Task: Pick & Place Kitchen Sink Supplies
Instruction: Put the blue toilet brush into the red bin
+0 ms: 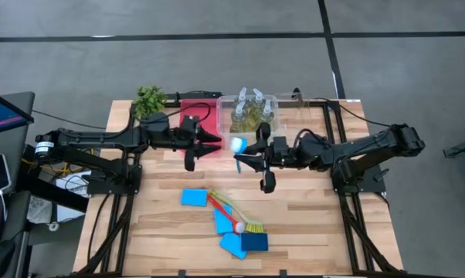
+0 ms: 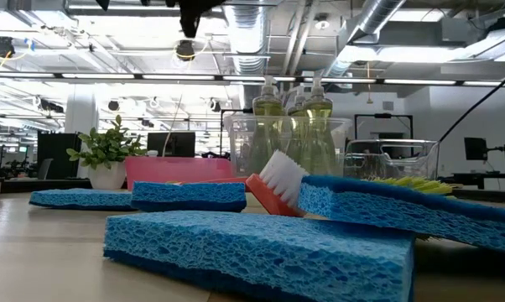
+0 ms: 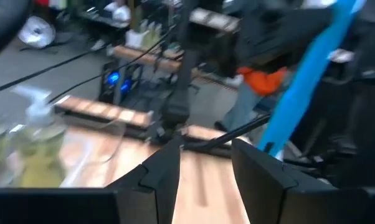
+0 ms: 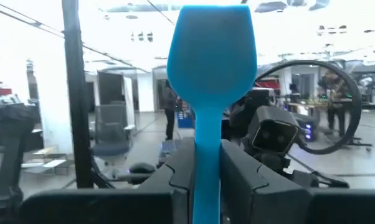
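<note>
Sponges (image 1: 194,198) litter wooden table (image 1: 310,224); right gripper (image 1: 244,154) clamps blue brush (image 1: 238,144); left gripper (image 1: 211,144) parted.

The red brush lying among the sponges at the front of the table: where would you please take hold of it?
Grip the red brush mid-handle, coming straight down with the pincer across its slim handle. It lies flat and slanted, its white head close against the sponges, so its upper handle looks the freest part.

Robotics lab in an open-plan office hall. Exposed ceiling ducts (image 2: 261,33), strip lights, monitors (image 2: 170,143) and office chairs (image 4: 109,140) behind; wooden bench (image 1: 310,224) on grey concrete floor (image 1: 101,62).
</note>
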### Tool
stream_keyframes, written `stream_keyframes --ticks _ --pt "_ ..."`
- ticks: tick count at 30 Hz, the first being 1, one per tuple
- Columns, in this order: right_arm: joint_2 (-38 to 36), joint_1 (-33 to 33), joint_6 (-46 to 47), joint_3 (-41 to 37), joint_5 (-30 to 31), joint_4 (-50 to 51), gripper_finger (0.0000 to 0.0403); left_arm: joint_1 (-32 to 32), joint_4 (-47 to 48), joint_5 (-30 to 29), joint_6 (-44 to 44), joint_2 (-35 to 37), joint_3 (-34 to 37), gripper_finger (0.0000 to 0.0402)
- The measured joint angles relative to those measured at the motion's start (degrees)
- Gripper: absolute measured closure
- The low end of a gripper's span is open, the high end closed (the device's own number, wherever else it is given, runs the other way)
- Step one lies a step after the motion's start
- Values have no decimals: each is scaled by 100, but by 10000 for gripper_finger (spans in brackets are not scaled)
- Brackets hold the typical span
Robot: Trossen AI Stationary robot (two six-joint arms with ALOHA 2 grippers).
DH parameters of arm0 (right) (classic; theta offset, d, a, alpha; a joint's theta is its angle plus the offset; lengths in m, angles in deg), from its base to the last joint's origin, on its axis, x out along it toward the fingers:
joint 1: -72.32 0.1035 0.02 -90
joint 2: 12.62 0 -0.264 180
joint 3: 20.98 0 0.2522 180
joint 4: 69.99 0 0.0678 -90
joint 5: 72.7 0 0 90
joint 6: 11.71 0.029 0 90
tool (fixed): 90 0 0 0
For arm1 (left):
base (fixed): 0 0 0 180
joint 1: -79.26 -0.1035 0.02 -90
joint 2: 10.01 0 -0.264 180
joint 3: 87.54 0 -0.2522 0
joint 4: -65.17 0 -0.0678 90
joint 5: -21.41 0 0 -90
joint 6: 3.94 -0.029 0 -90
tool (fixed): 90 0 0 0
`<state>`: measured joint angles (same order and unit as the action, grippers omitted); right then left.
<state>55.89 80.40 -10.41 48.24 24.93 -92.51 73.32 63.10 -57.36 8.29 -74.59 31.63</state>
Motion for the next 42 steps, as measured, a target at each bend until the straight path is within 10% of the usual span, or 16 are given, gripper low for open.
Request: stream_keyframes --ticks 16,42 --pt "4 0 9 0 -401 -365 356 -257 -2919 2745 1763 -1422 0 256" --pt "494 -228 179 4 -926 -769 356 -259 -3731 3243 2106 -2146 -219 256"
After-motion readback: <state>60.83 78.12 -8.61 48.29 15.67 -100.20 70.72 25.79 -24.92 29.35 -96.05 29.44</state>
